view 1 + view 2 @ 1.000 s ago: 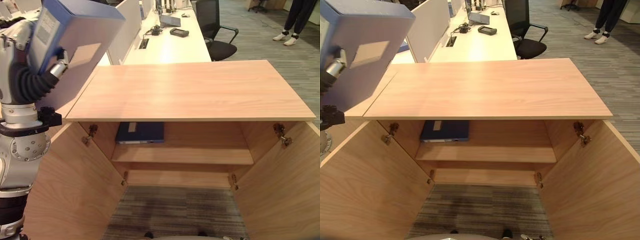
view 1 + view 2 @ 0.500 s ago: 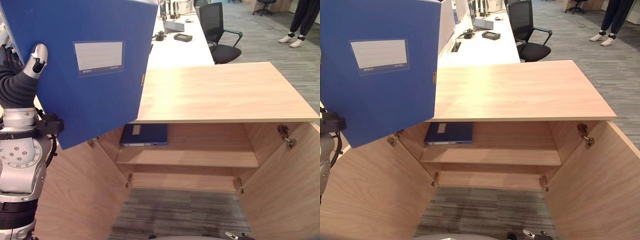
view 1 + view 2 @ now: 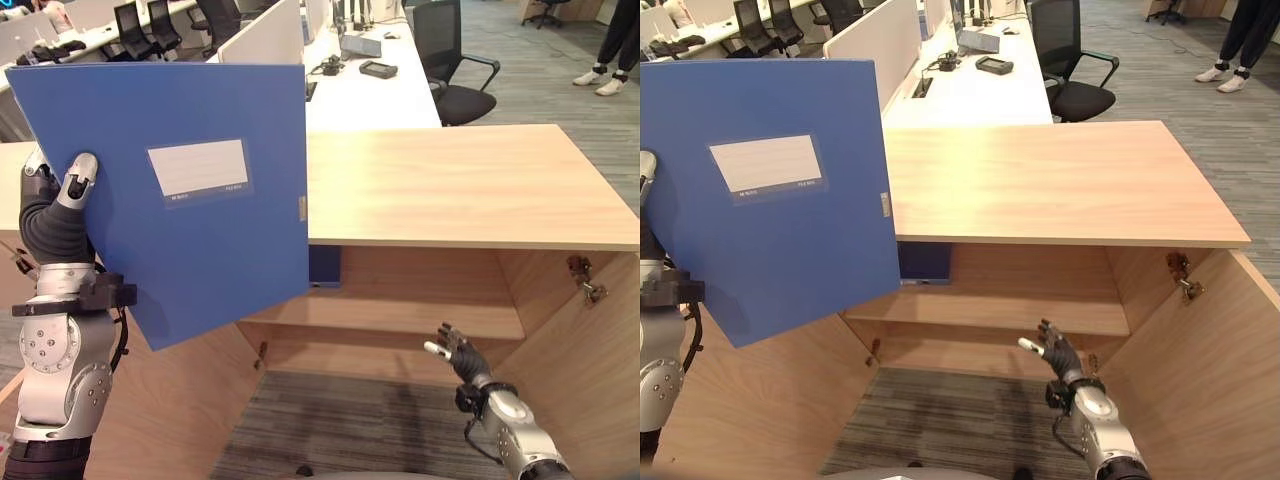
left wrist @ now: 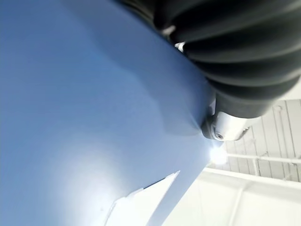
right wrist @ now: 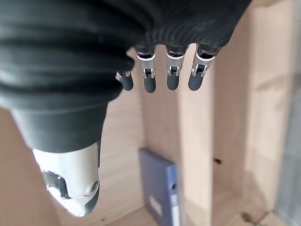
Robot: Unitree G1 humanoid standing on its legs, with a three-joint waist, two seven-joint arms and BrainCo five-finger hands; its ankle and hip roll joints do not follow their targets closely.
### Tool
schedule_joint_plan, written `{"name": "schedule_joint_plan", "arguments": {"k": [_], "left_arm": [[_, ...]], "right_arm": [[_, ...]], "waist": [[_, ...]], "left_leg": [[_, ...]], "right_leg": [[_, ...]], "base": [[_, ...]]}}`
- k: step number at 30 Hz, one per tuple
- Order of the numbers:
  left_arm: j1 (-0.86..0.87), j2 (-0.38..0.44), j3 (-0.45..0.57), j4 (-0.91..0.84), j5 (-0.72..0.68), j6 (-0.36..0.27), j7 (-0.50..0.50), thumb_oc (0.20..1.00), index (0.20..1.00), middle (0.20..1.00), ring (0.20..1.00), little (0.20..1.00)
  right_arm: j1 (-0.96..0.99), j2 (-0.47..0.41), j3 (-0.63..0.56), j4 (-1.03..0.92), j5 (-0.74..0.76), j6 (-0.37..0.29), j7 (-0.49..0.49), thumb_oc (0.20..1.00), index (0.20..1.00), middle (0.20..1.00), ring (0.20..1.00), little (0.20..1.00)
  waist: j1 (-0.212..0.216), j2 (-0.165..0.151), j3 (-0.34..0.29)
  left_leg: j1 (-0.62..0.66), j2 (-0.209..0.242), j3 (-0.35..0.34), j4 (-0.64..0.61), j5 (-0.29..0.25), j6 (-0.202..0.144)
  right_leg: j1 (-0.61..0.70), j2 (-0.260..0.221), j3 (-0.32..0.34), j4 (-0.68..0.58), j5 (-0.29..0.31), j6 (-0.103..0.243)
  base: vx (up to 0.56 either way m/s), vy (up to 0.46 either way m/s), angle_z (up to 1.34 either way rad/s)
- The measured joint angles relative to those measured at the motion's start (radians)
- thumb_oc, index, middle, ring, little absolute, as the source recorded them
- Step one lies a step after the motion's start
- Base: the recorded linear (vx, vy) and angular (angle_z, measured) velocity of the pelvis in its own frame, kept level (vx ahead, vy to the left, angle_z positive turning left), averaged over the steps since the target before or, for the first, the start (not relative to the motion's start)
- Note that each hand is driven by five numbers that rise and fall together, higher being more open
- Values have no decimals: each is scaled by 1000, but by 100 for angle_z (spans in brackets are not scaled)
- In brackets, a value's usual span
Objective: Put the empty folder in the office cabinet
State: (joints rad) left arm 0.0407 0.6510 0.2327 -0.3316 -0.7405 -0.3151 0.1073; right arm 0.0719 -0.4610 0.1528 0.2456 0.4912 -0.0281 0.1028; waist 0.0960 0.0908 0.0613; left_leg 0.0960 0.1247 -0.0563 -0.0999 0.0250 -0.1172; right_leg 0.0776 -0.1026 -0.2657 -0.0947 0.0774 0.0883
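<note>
Left robot hand (image 3: 70, 190) pinches the blue folder (image 3: 200, 200) at its edge, thumb on the front, holding it upright above the open cabinet (image 3: 470, 190). Right robot hand (image 3: 455, 350), fingers straight and spread, empty, before the shelf (image 3: 400, 325). A second folder (image 5: 162, 188) lies on that shelf.
</note>
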Motion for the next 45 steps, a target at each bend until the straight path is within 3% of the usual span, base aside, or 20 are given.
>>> {"name": "schedule_joint_plan", "arguments": {"k": [1, 9, 19, 34, 45], "left_arm": [[4, -3, -5, 0, -1, 17, -13, 200, 200, 200, 200, 200], [5, -31, -40, 0, 2, 68, -77, 200, 200, 200, 200, 200], [4, -64, -45, -1, 13, 78, -117, 200, 200, 200, 200, 200], [-35, -71, -150, 0, 62, 116, -158, 200, 200, 200, 200, 200], [-86, -104, -246, 17, 62, 144, -164, 200, 200, 200, 200, 200]], "right_arm": [[-16, -4, 2, -28, 15, -40, 41, 1000, 1000, 1000, 1000, 1000], [-20, -9, 13, -75, 32, -1, 153, 1000, 1000, 1000, 1000, 1000], [-28, -10, 20, -179, 42, 19, 235, 1000, 1000, 1000, 1000, 1000], [-149, 11, 118, -249, 129, 41, 258, 1000, 1000, 1000, 1000, 1000], [-256, 86, 197, -230, 129, 40, 188, 1000, 1000, 1000, 1000, 1000]], "waist": [[-7, -7, 3], [-7, -26, 24], [-14, -28, 45], [-31, -35, 50], [-32, -36, 50]], "left_leg": [[-2, 1, -1, 9, 3, 2], [-4, 1, 1, 9, 2, 1], [-4, 1, 11, 9, 1, 2], [-3, 1, 23, 9, 2, 2], [5, 2, 29, 9, 2, 2]], "right_leg": [[-4, 1, 2, 0, 4, -4], [-5, 1, 1, 0, 1, 1], [-9, 0, 8, 1, 0, 2], [-20, 2, 24, 4, 7, 0], [-19, 3, 30, 1, 9, 0]], "base": [[0, 0, 0], [0, 0, 0], [-1, 1, 0], [-3, 1, -3], [2, -1, -1]]}}
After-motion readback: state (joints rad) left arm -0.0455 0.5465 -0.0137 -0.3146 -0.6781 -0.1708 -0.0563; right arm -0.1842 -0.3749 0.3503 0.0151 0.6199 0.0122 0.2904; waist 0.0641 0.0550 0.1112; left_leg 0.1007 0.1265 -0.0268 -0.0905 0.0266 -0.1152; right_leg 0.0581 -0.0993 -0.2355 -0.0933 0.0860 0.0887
